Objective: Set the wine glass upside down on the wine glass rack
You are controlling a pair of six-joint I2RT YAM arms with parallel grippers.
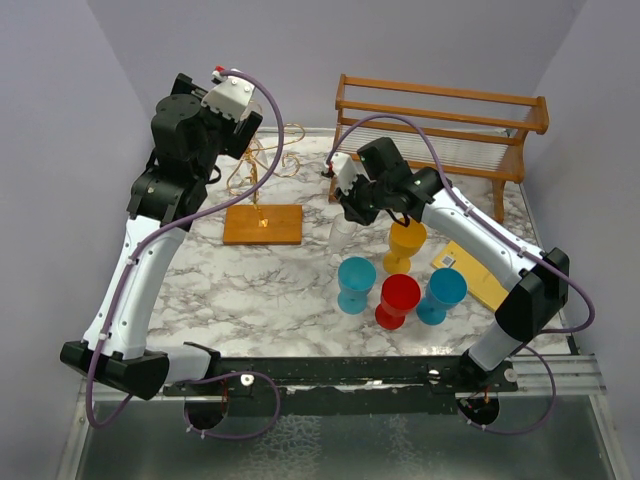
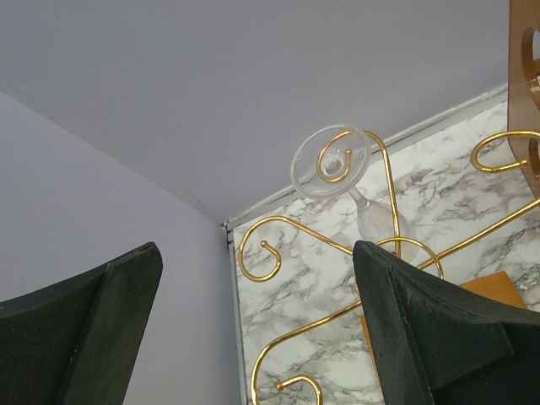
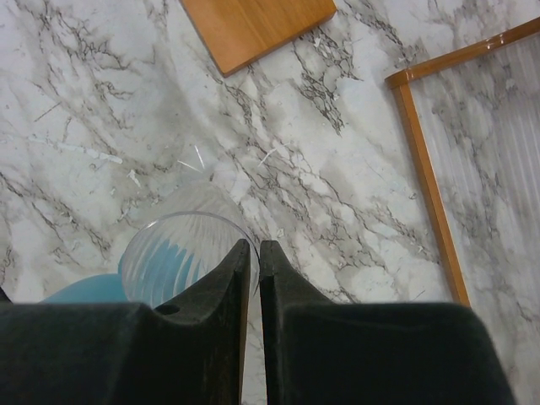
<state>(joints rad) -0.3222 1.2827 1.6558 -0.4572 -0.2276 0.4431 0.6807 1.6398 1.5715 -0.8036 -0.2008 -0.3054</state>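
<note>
The gold wire rack (image 1: pixel 265 165) stands on its orange-brown wooden base (image 1: pixel 263 224) at the back left. In the left wrist view a clear wine glass (image 2: pixel 330 162) hangs upside down, its foot caught in one curled arm of the rack (image 2: pixel 278 245). My left gripper (image 2: pixel 253 337) is open and empty, raised beside the rack's top (image 1: pixel 248 140). My right gripper (image 3: pixel 258 253) is shut on the rim of a second clear ribbed glass (image 3: pixel 173 249), held upright just right of the base (image 1: pixel 346 215).
A large brown slatted shelf rack (image 1: pixel 440 110) stands at the back right. A yellow goblet (image 1: pixel 405 243), a red goblet (image 1: pixel 398 300) and two blue goblets (image 1: pixel 356 283) (image 1: pixel 441 293) stand in front of the right arm. A yellow card (image 1: pixel 478 275) lies right of them.
</note>
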